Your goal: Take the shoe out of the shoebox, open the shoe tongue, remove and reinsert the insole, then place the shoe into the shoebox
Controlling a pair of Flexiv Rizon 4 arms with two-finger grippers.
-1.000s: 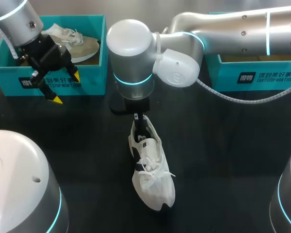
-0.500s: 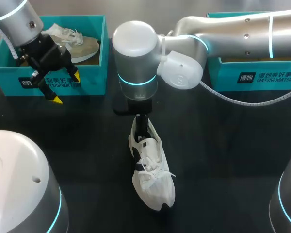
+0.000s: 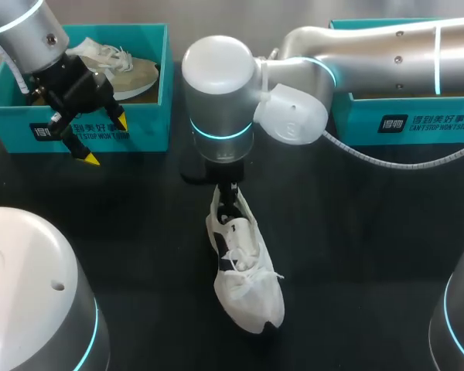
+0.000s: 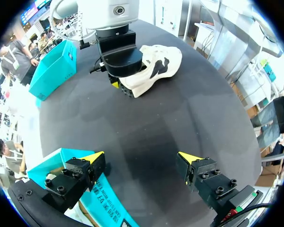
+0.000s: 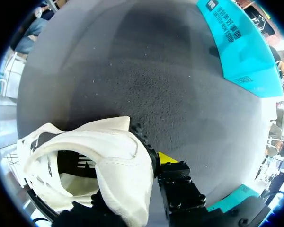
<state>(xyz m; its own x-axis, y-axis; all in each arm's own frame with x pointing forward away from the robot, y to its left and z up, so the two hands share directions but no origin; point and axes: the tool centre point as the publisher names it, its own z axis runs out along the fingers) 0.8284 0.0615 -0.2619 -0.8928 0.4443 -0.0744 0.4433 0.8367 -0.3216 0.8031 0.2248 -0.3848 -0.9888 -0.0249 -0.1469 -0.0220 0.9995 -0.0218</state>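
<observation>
From the head view, a white sneaker (image 3: 246,272) with white laces and a dark side logo lies on the black table (image 3: 356,255), heel pinched by the right gripper (image 3: 230,198). The left gripper (image 3: 99,141) hangs spread before a teal shoebox (image 3: 151,124).

From the left wrist, its yellow tips stand wide apart around bare table.

From the right wrist, one finger (image 5: 168,161) presses the sneaker's black-lugged heel from outside; the other is inside the dark-lined collar.

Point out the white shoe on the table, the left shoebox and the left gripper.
white shoe (image 3: 250,297): head view, on its toe.
left shoebox (image 3: 151,130): head view, on its front wall.
left gripper (image 4: 142,156): left wrist view, midway between its yellow tips.
</observation>
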